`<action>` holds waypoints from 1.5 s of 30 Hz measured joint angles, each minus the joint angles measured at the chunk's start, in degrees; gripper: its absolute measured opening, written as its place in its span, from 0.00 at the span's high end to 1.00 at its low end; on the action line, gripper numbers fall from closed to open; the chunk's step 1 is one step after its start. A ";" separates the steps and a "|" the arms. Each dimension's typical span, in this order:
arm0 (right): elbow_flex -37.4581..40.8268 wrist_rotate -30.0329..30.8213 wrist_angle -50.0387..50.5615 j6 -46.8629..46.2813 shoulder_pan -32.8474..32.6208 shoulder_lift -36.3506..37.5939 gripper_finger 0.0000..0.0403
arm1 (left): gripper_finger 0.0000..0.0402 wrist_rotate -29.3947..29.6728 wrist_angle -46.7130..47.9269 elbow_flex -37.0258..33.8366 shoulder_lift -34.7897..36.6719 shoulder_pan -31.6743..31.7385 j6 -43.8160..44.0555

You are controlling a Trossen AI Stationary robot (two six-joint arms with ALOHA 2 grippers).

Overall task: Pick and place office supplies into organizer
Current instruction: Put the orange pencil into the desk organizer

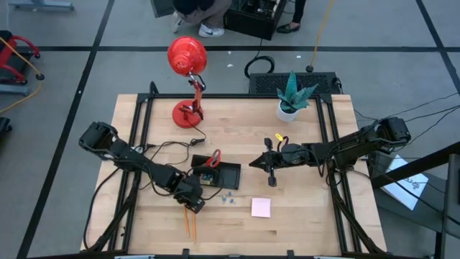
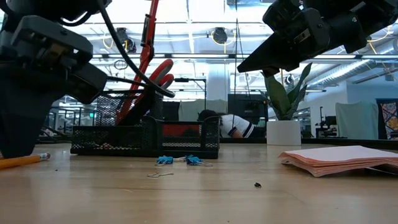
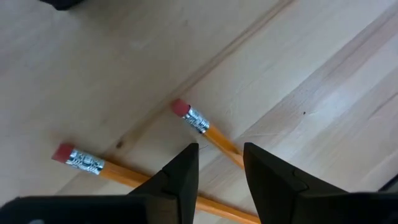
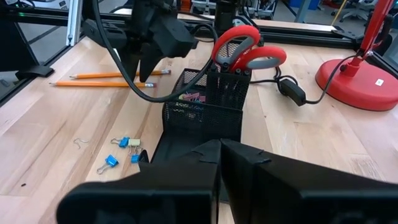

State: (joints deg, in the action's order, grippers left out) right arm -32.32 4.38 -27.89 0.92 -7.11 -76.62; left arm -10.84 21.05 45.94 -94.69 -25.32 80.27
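We see a light wooden table (image 1: 302, 223) carrying a black mesh organizer (image 1: 215, 174), two orange pencils (image 1: 190, 224) lying side by side near its front edge, small blue clips (image 1: 228, 199), a pink sticky-note pad (image 1: 261, 207), a red desk lamp (image 1: 188, 86) and a potted plant (image 1: 291, 97).

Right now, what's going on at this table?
The left gripper is down over two orange pencils on the wooden table, its jaws straddling one but not gripping it. The red-handled scissors already stand in the black mesh organizer. Blue clips and a pink sticky-note pad lie loose. The right gripper hovers shut.
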 joint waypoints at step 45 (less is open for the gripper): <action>-0.02 0.00 -0.26 0.44 0.00 0.02 0.99 | 0.94 3.46 28.18 24.58 -19.19 0.17 -11.44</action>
State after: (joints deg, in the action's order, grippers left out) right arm -32.34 4.38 -28.14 1.37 -7.11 -76.60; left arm -7.39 49.23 70.52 -113.89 -25.15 68.83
